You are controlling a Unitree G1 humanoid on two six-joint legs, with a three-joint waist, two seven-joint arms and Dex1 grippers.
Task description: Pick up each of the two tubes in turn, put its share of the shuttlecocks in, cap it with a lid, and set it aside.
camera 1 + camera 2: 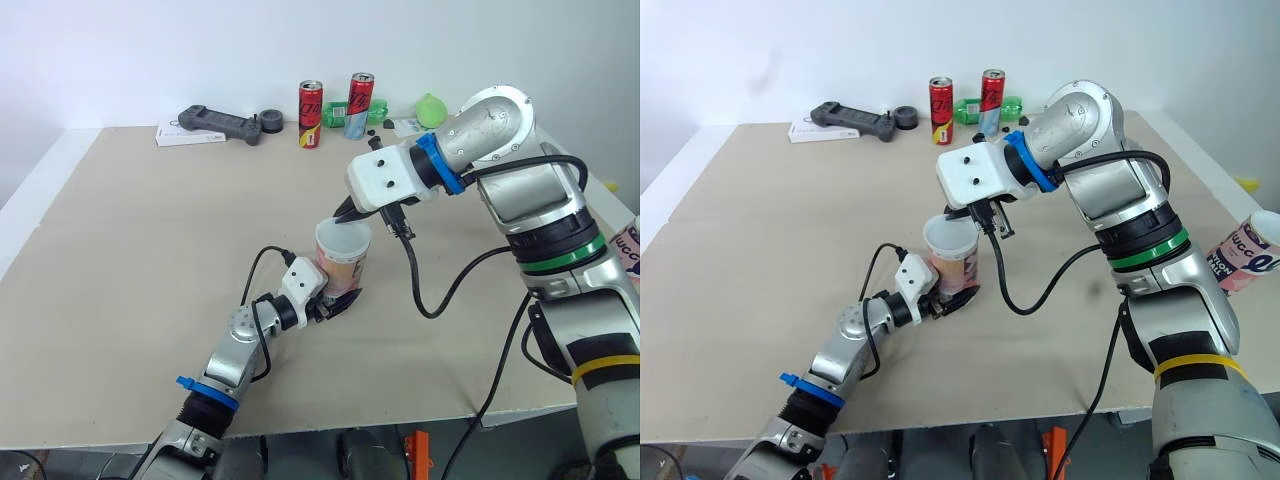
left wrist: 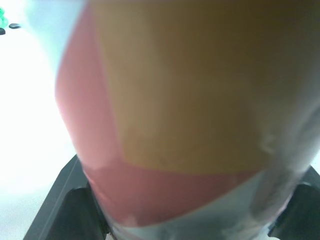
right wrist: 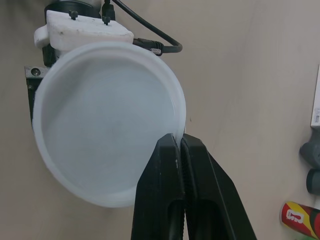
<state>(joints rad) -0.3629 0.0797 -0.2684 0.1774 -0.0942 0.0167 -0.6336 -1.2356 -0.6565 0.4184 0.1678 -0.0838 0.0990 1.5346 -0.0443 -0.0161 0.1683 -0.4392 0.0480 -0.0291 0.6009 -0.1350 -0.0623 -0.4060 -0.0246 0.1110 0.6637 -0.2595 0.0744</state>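
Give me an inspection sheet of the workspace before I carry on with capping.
Surface: beige table, one level top.
Job's things: tube upright mid-table; white lid over its mouth, seating cannot be told; second tube far right, by the table's edge.
Clutter: along the far edge, red cans, green bottle lying down, green round object, black roll, black handset on a white box.
Grippers: left gripper shut on the tube near its base; right gripper shut on the lid's rim.
Cables: right wrist cable hangs in a low loop right of the tube; left wrist cable arcs upward.
Surroundings: white wall behind.
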